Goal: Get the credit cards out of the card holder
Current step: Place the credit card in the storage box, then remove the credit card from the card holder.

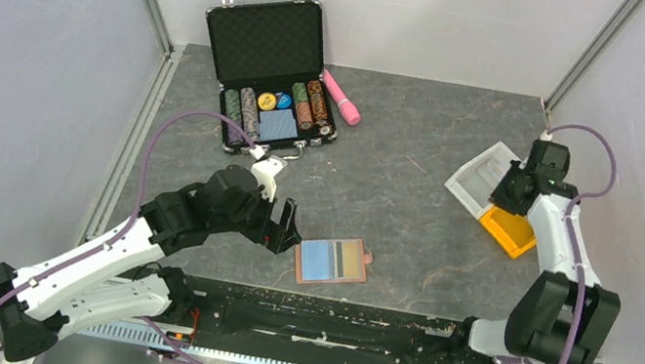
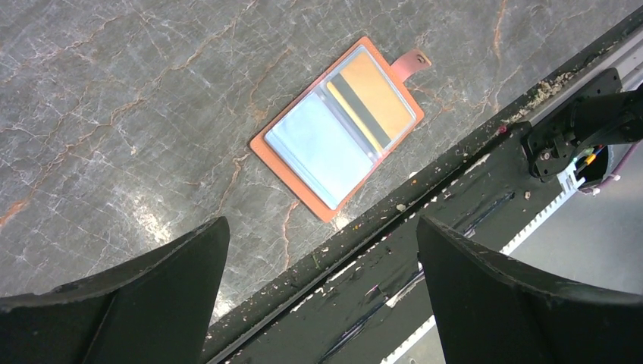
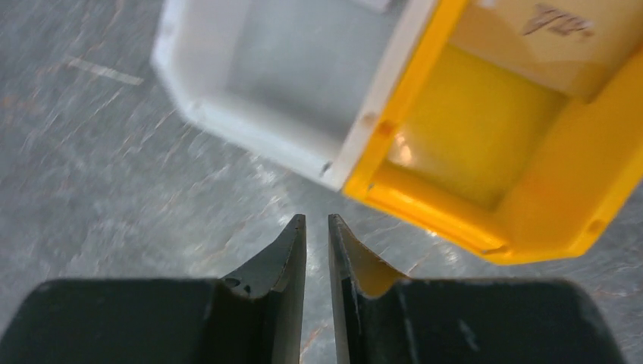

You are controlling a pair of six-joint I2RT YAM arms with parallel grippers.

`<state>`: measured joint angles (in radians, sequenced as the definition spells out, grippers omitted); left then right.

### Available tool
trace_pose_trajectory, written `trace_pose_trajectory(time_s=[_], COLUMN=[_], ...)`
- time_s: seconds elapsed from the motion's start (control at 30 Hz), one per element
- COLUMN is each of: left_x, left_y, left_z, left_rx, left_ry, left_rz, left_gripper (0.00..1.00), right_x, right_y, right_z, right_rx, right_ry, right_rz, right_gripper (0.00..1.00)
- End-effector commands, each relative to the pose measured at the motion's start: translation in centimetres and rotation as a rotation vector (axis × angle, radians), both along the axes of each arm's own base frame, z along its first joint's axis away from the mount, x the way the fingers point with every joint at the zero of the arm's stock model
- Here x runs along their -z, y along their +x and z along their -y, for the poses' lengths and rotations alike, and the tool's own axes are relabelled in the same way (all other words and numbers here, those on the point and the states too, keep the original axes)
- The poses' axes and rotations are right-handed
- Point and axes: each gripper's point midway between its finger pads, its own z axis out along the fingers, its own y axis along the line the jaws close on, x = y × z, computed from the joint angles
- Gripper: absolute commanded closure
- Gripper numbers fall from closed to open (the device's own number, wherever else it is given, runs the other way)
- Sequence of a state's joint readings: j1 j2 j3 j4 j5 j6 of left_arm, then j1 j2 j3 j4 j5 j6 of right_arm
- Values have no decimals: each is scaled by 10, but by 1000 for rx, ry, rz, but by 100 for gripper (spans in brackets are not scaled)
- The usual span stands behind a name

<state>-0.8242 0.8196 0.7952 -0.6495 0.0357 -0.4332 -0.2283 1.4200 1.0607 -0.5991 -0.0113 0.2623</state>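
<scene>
From above only: the whole bench (image 1: 423, 149), with a black poker chip case (image 1: 271, 65) open at its far side and a pink object (image 1: 341, 96) just beside the case. Also from above: the card holder (image 1: 332, 261) lying open and flat near the bench's near edge. Just right of the left claw (image 1: 287, 228), apart from it, not touched. Off to the right, well apart from the holder: the right claw (image 1: 504, 188), over a white tray (image 1: 478, 174) and a yellow tray (image 1: 508, 231) set touching each other.

From the left wrist only: the holder's inside in detail. Pale blue pocket on one half, an orange credit card (image 2: 379, 95) with a dark stripe tucked under a clear window on the other. Small closing tab (image 2: 412, 62) sticking out past that half. Left claw spread wide and empty, both fingers (image 2: 152, 296) dark in the foreground. Holder ahead of the gap, not between the tips.

From the right wrist only: right claw barely parted, a thin slit between the tips, nothing in it. Just ahead of the tips, the corner where the two trays meet. At the top of the yellow tray, a tan flat piece (image 3: 531, 30) with dark writing; impossible to tell whether a card.
</scene>
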Motion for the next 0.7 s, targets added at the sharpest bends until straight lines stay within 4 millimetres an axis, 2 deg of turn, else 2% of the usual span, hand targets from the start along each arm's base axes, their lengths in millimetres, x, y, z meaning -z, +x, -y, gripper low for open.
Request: trace_pose_trajectory(time_s=[0.0,0.23,0.37,0.53,0.67], left_x=[-5,12,22,47,65], left_y=[0,-13,-23,-35,-41], left_z=[4,10,22,33,41], left_rx=[24,10,13,6,8], left_ry=[-7,-52,-115,-175,-183], left_rz=[10,-106,-195,-315,-396], left_gripper=[0,0,0,0,1], right_x=[-28,-19,5,31,44], right_y=[-4,-42,-74,-115,-142], right_z=[-41,-153,-207,-268,-299], right_rx=[-92,-399,-544,-723,-827], right_ry=[-9,140,204,278,284], right_rz=[135,265,237,211,178], right_gripper=[79,73,71,70,69])
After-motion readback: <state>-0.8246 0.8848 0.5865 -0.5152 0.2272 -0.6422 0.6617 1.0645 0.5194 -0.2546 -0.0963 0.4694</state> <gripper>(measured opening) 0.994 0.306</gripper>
